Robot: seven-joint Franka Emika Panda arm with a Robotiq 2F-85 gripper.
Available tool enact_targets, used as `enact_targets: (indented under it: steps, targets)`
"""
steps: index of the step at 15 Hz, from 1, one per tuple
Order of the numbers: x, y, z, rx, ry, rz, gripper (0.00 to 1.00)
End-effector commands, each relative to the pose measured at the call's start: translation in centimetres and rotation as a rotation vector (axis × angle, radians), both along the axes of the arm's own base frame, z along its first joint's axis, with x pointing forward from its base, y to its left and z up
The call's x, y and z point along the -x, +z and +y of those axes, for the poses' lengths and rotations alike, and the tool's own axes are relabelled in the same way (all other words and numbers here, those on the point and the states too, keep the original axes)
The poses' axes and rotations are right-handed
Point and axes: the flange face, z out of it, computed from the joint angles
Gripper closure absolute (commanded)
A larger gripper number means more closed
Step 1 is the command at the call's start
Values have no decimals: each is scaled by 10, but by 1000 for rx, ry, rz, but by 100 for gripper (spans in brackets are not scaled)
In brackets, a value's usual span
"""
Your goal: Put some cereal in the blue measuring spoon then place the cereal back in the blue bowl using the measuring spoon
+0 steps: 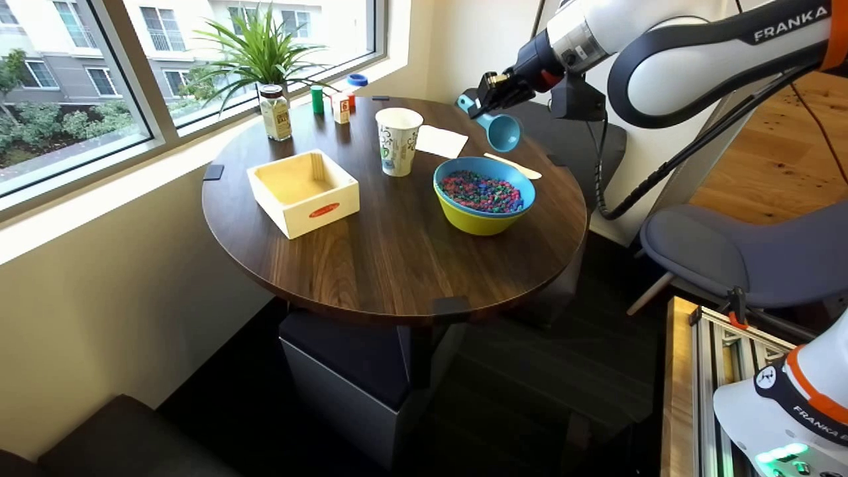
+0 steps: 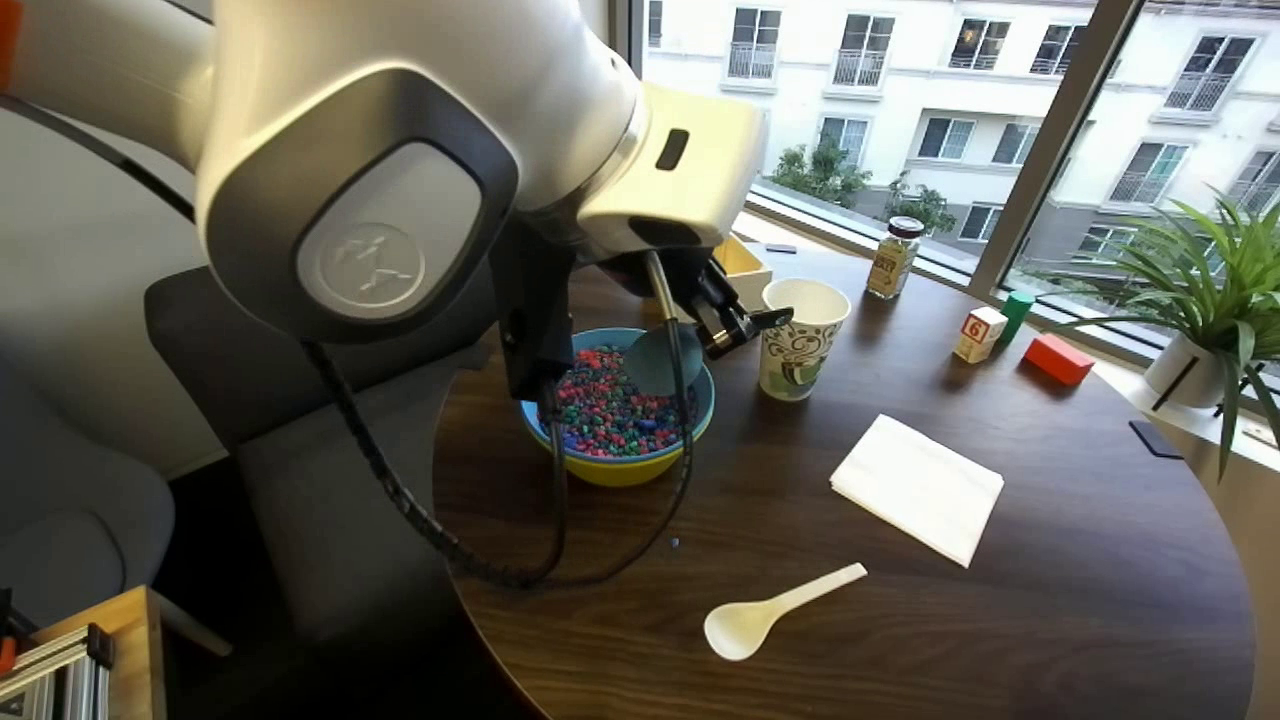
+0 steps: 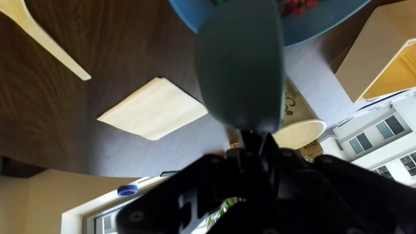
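Note:
My gripper (image 1: pixel 479 110) is shut on the handle of the blue measuring spoon (image 1: pixel 504 134) and holds it in the air, above the far side of the blue bowl (image 1: pixel 478 222). In that exterior view the scoop is tilted with its hollow showing, and I see no cereal in it. In an exterior view the spoon (image 2: pixel 652 362) shows partly behind a cable, in front of the bowl. In the wrist view the scoop (image 3: pixel 240 65) hides part of the bowl (image 3: pixel 325 22). The cereal (image 1: pixel 478 191), tiny multicoloured pieces, lies heaped in the bowl; it also shows in an exterior view (image 2: pixel 610 415).
A white paper cup (image 1: pixel 397 142) stands beside the bowl. A square yellow wooden tray (image 1: pixel 324 211), a napkin (image 2: pixel 915 490), a pale wooden spoon (image 2: pixel 785 608), a spice jar (image 1: pixel 275 114) and a red block (image 2: pixel 1058 360) are on the round table (image 1: pixel 371 278).

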Motion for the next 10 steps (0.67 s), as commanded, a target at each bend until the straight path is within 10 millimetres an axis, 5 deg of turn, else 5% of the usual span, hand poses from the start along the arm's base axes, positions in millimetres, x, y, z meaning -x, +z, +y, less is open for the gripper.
enact_targets:
  steps: [1, 6, 10]
  targets:
    - [0, 0, -2, -2, -1, 3, 92]
    - [0, 1, -1, 1, 1, 2, 98]
    - [-10, -16, -32, -46, -102, 35, 98]
